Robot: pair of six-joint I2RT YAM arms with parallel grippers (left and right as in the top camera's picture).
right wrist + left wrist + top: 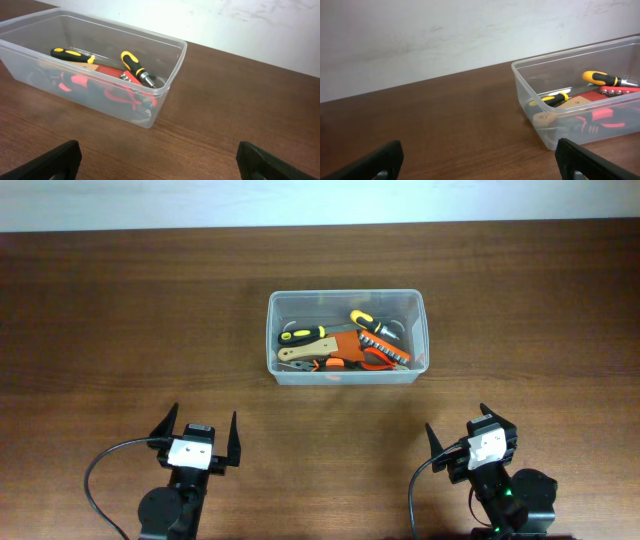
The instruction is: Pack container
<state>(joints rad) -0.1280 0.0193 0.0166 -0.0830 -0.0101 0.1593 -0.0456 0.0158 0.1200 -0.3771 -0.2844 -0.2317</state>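
**Entry 1.** A clear, see-through plastic rectangular container point(340, 293) with rounded corners and a rim is set upright and uncovered on the dark brown wooden desk point(120, 320). It is placed near the middle of the desk, towards the far side and well apart from both arms.

**Contents.** Hand tools are heaped inside, mostly towards its right and front.
- A screwdriver with a yellow-and-black handle point(361, 318) is laid slantwise on top at the right.
- A second yellow-and-black-handled tool point(300, 335) is laid at the left.
- A pale wooden handle point(305, 351) is seen just in front of that tool.
- A pair of red-orange-gripped pliers point(377, 358) is lodged at the front right.

What lies beneath these cannot be told.

**Entry 2.** The black two-finger left pincer point(206, 411) is held at the near edge of the desk, left of the container. It is released, with its fingers spread wide, and nothing is grasped.

**Entry 3.** The black two-finger right pincer point(455, 416) is held at the near edge, right of the container and turned slightly leftward. It is likewise released, and nothing is grasped.

**Entry 4.** A pale wall point(420, 35) is seen behind the far edge of the desk.
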